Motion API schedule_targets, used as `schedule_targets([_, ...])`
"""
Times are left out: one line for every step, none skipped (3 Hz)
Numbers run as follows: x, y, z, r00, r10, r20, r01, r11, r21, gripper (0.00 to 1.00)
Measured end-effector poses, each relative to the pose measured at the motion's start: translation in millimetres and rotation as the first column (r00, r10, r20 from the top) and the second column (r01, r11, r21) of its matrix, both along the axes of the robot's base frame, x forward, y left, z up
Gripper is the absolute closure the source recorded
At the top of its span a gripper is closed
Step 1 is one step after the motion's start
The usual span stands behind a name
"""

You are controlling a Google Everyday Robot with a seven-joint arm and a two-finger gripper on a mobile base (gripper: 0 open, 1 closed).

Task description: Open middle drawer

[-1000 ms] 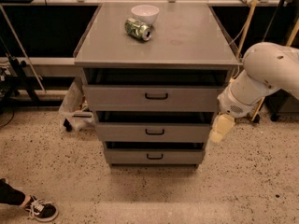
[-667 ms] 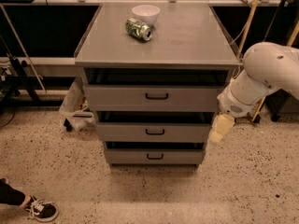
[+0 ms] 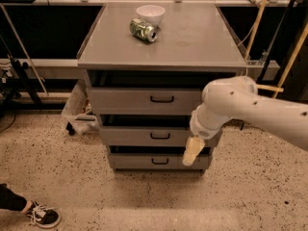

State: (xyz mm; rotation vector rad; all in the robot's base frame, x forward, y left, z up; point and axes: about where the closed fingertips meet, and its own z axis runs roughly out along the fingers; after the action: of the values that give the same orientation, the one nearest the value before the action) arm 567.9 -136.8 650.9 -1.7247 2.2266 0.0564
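Cream claw (image 3: 193,151) covering right end of middle drawer (image 3: 130,136), its spread impossible to tell

It looked like a robotics lab: a bare speckled floor (image 3: 144,201), a lone grey cabinet (image 3: 192,37), a white robot arm (image 3: 260,107). The gripper (image 3: 193,152) hung before the cabinet's lower right front.

Speckled beige floor (image 3: 269,191), grey cabinet (image 3: 192,37) in the middle, dark shelving (image 3: 43,30) behind, wooden poles (image 3: 258,18) at right

The white arm (image 3: 255,105) is thick and rounded, with small dark dots. Its pale yellow end effector (image 3: 193,151) is under the wrist.
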Motion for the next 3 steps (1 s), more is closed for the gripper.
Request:
schedule_targets([24,53,-68,0.9982,0.038,0.046,-0.036,0.999,-0.041,0.00])
schedule_targets([46,84,-70,0.9922,0.055,0.112,-0.051,0.998,-0.037,0.00])
schedule_targets([45,78,-74,0.9936,0.049,0.102,-0.045,0.998,-0.040,0.00])
